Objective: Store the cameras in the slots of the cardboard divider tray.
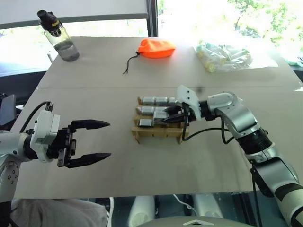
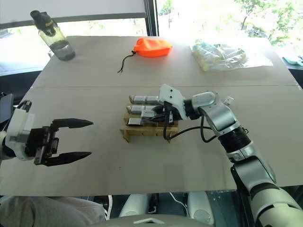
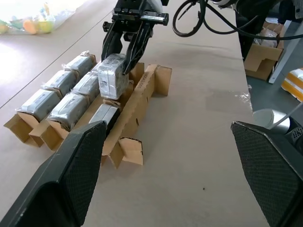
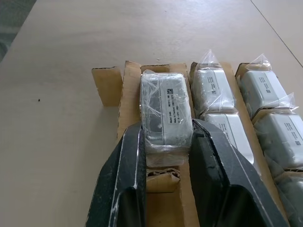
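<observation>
My right jaws (image 4: 166,142) clamped on wrapped camera (image 4: 165,116), holding it over near row of cardboard divider tray (image 1: 158,133), mid-tabletop (image 1: 199,161). Other wrapped cameras (image 3: 71,92) fill far and middle rows. My left jaws (image 1: 98,140) spread wide, holding nothing, well left of tray. Far side: orange pouch (image 1: 156,48), clear bag (image 1: 223,56) to right, bottle (image 1: 59,39) far left.

cameras (image 3: 71,92) in cardboard divider tray (image 3: 142,92)
</observation>
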You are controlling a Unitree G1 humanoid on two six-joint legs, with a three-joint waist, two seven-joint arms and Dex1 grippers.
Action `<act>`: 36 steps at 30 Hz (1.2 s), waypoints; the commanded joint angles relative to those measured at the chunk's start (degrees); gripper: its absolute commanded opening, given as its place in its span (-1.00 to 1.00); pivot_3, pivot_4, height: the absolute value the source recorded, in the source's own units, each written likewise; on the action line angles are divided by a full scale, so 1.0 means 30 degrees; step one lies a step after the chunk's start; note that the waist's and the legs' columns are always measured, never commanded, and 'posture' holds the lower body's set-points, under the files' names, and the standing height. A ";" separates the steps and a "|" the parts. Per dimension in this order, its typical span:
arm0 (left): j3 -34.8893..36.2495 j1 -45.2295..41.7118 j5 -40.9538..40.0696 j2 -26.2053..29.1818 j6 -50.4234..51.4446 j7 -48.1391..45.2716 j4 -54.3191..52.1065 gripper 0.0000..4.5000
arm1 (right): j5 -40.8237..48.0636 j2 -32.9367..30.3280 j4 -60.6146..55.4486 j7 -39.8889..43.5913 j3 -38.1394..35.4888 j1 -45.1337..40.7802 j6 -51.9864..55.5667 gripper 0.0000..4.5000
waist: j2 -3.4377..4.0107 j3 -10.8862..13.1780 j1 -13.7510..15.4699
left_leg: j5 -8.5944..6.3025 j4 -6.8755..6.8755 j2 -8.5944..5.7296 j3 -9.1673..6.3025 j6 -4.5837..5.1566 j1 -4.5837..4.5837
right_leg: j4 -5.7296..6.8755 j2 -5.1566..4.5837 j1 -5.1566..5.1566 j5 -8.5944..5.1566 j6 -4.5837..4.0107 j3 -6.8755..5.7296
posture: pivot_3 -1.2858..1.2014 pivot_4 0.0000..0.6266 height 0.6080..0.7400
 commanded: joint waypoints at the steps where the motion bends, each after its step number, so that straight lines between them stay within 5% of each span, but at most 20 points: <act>1: 0.0128 -0.0182 -0.0383 0.0052 0.0014 -0.0047 -0.0246 0.96 | 0.0110 -0.0013 -0.0705 0.0005 -0.0241 0.0071 -0.0036 -0.68 | 0.0002 0.0001 -0.0001 | 0.0000 0.0000 -0.0001 0.0000 0.0000 -0.0003 | -0.0002 -0.0001 -0.0001 0.0000 0.0000 -0.0001 | 0.03 -0.52 1.00; 21: -0.0363 -0.0877 -0.0656 0.0080 0.0508 0.0197 -0.0488 0.96 | -0.1501 -0.0544 -0.0828 -0.0150 0.1273 0.0693 0.0928 -0.68 | -0.0003 -0.0001 0.0043 | -0.0001 -0.0003 -0.0008 -0.0005 0.0001 -0.0001 | -0.0005 -0.0008 0.0001 0.0000 0.0001 -0.0007 | 0.03 -0.52 1.00; 22: -0.0422 -0.0939 -0.0621 0.0113 0.0501 0.0217 -0.0455 0.96 | -0.1477 -0.0472 -0.0867 -0.0161 0.1280 0.0734 0.0882 -0.21 | -0.0003 -0.0002 0.0041 | -0.0001 -0.0003 -0.0007 -0.0006 0.0001 0.0001 | -0.0002 -0.0007 0.0001 0.0000 0.0001 -0.0007 | 0.03 -0.52 1.00; 27: -0.0640 -0.1279 -0.0742 0.0144 0.0644 0.0153 -0.0402 0.96 | -0.1194 -0.0328 -0.1466 -0.0183 0.0945 0.0922 0.1140 0.89 | -0.0004 -0.0002 0.0003 | 0.0000 -0.0003 -0.0003 -0.0007 0.0001 0.0004 | 0.0005 0.0001 0.0001 0.0000 0.0001 -0.0005 | 0.03 -0.52 1.00; 36: -0.1155 -0.2224 -0.1162 -0.0093 0.1194 0.0681 -0.0687 0.96 | 0.2927 -0.2421 -0.6596 -0.0751 -0.3944 0.1814 0.5217 0.98 | -0.0004 0.0000 0.0136 | -0.0001 -0.0001 -0.0006 -0.0023 0.0000 -0.0019 | -0.0010 -0.0012 -0.0004 0.0001 0.0002 -0.0025 | 0.03 -0.52 1.00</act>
